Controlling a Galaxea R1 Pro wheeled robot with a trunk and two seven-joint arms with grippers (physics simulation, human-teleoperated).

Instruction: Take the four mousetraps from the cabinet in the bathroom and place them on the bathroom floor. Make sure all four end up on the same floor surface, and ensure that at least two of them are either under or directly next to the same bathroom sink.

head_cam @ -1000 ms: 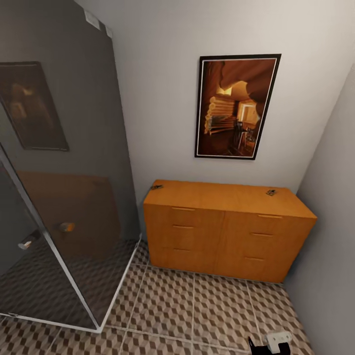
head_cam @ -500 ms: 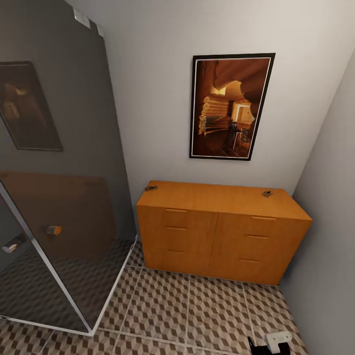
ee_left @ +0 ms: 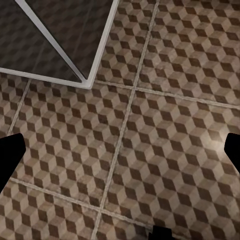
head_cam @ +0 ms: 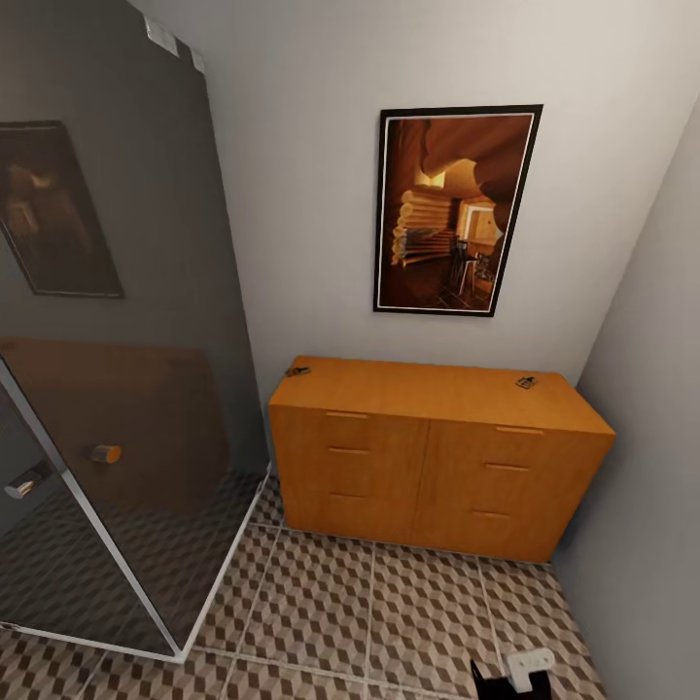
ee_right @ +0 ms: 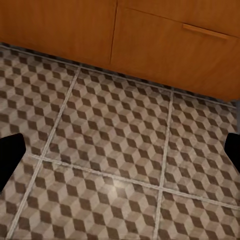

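The orange-brown cabinet stands against the far wall. Two mousetraps lie on its flat top, one at the back left corner and one near the back right corner. The cube-patterned bathroom floor stretches in front of it. My left gripper hangs open over bare tiles, with nothing between its fingers. My right gripper is open too, above the tiles just in front of the cabinet's base. Part of my right arm shows at the bottom of the head view. The sink is out of view.
A dark glass shower enclosure with a white frame fills the left side; its corner lies close to my left gripper. A framed picture hangs above the cabinet. A grey wall closes the right side.
The camera first shifted, sliding the cabinet left in the picture, then held still. My right arm has moved a little to the left at the bottom edge.
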